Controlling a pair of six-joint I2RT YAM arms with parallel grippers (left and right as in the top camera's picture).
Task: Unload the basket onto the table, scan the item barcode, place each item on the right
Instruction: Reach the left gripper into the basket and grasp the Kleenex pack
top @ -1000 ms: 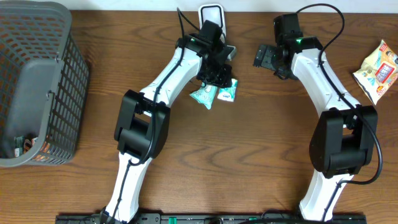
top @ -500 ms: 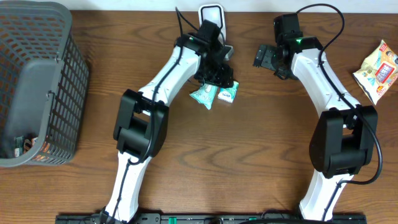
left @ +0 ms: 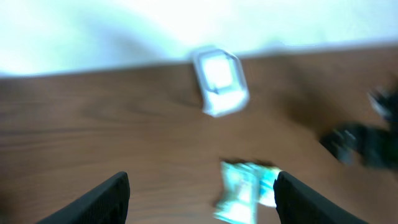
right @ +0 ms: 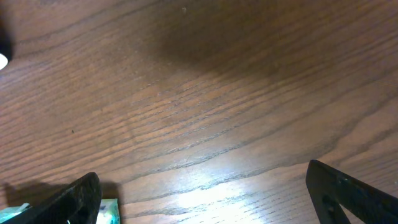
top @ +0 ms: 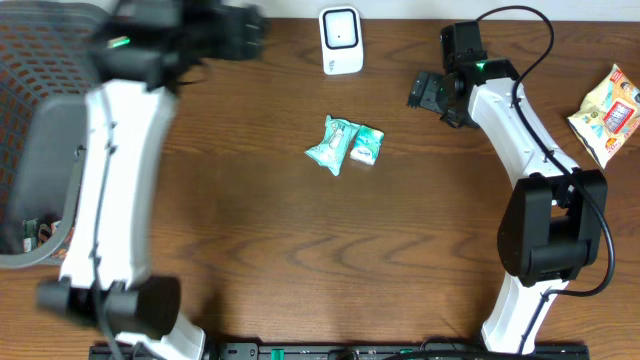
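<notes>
Left arm reaching over counter between basket (top: 35, 70) and scanner, left gripper (left: 200, 190) open, empty; right gripper (top: 425, 92) open, far right; teal packets (top: 343, 146) mid-counter, long axis roughly near–far, before scanner (top: 341, 40).

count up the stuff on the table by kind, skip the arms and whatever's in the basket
teal packets: 2
white scanner: 1
yellow snack bag: 1
grey mesh basket: 1
total: 5
</notes>
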